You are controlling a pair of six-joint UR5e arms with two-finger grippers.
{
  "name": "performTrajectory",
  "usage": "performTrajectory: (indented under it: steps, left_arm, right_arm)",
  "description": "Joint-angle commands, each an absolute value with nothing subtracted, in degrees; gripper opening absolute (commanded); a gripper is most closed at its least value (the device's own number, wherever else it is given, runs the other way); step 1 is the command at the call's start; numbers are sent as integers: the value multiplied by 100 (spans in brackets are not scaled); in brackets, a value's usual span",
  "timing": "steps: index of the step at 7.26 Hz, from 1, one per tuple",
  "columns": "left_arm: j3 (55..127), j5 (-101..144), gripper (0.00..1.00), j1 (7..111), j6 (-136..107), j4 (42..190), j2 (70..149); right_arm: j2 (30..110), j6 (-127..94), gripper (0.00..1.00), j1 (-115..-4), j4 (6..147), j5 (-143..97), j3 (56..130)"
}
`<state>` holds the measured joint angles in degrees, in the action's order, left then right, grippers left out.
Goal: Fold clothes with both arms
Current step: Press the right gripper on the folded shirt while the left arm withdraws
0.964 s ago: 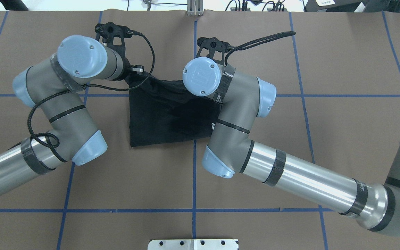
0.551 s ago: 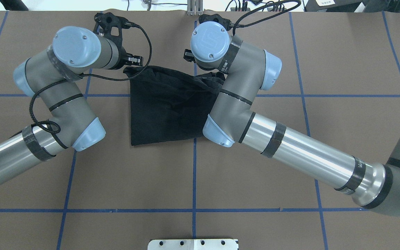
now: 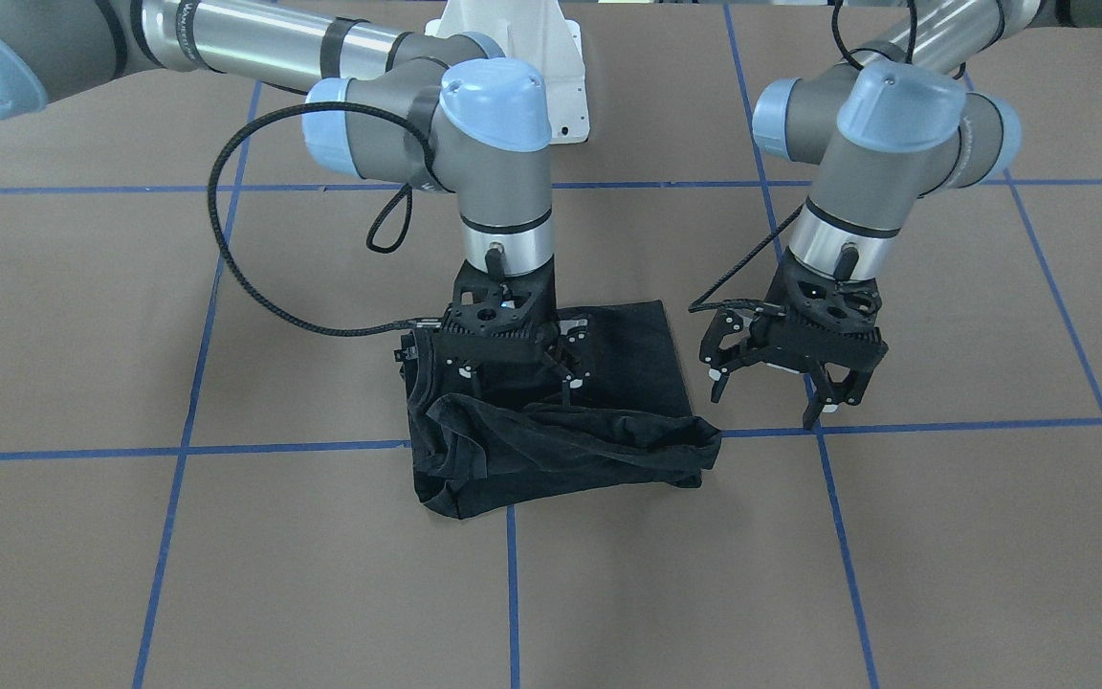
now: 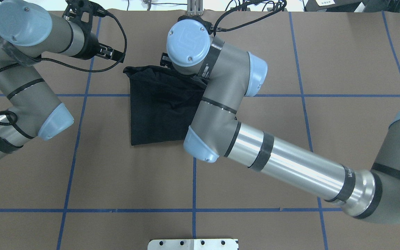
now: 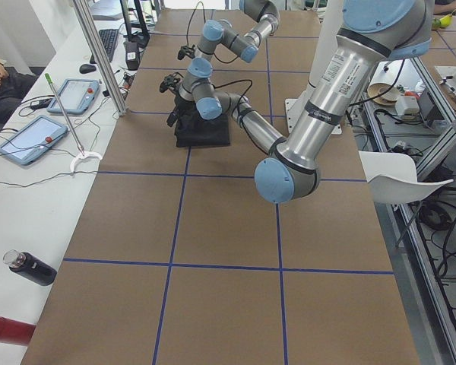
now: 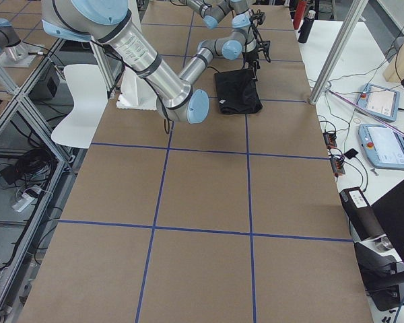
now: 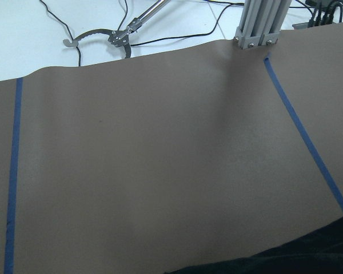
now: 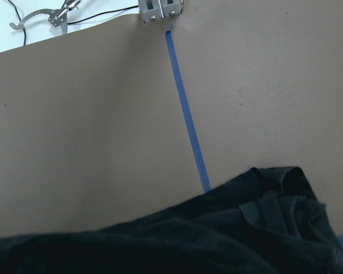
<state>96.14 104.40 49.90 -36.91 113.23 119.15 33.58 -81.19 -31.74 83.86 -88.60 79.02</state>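
Beside the T-shirt (image 3: pixel 628 354), just off its left edge, the left fingers (image 3: pixel 821 400) now hang wide apart and empty; a second ago they sat at its far corner. Over the T-shirt's rumpled far hem the right fingers (image 3: pixel 567 373) look spread too, gripping nothing. It lies folded on the worktop (image 3: pixel 226 574), so this fold looks released, with smoothing likely next.

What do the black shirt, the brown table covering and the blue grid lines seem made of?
Black shirt: soft matte knit, probably cotton jersey; it slumps in limp folds. Table covering: matte brown paper or thin sheet, judging by its wavy far edge in the wrist views. Grid lines: likely blue adhesive tape; flat strips with slightly uneven joins.
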Motion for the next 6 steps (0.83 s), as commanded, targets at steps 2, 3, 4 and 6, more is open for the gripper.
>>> performTrajectory:
  steps: [2, 3, 4, 6]
  left_arm:
    - [9650, 10477, 100, 5212, -2874, 11355, 11681]
    - [9650, 10477, 100, 5212, -2874, 11347, 11681]
    - [9659, 10477, 100, 5212, -2883, 11347, 11681]
    - [9764, 10485, 100, 5247, -2918, 11329, 11672]
  right_arm:
    - [2982, -8218, 69, -2408, 8367, -7964, 7194]
    - [2797, -8183, 47, -2417, 8211, -7832, 6685]
    - [2795, -8122, 23, -2460, 7887, -7796, 6480]
    - [2646, -8086, 8, -2548, 7099, -7210, 5813]
